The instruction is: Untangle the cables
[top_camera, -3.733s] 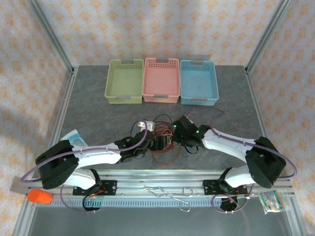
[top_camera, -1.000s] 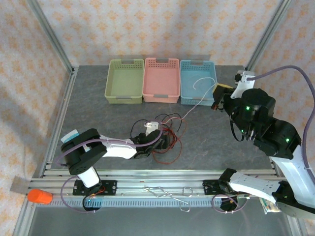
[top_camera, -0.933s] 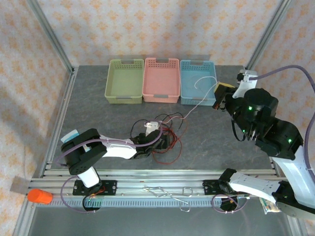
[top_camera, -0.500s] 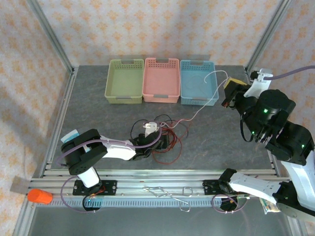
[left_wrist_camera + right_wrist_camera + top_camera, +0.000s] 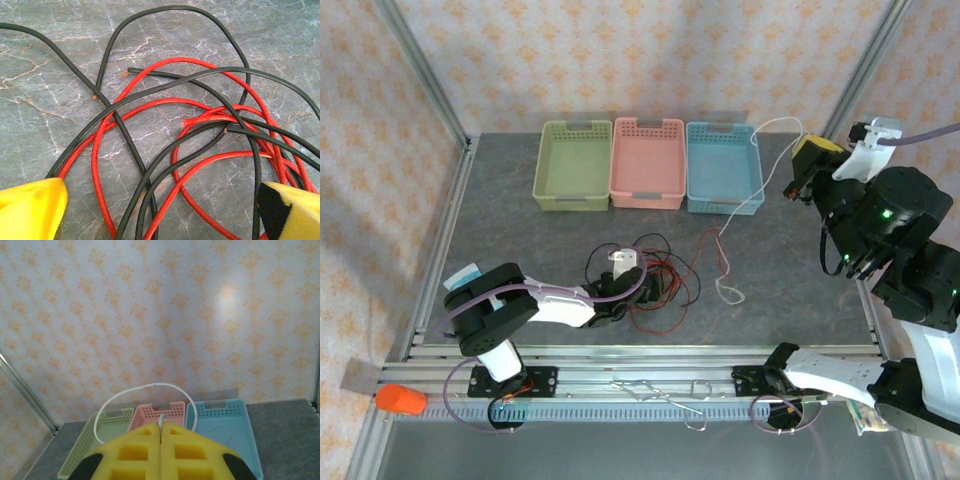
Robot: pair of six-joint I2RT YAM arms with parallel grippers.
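Tangle of red and black cables (image 5: 660, 300) lies on the table (image 5: 520, 230) at the left hand (image 5: 645, 290); the raised right hand (image 5: 807, 152) trails a white cable (image 5: 776, 120). Left wrist: fingers (image 5: 30, 210) apart astride the tangle. Right wrist: fingers (image 5: 135, 450) clamped on that white cable.

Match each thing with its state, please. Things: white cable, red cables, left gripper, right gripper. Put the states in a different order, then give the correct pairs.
Things:
1. white cable
2. red cables
3. left gripper
4. right gripper

States:
a. open, low over the tangle
b. shut, high above the table
c. lying in loose loops on the table
d. pinched at one end, trailing down to the table

Pairs: 1-d, 2-c, 3-a, 4-b
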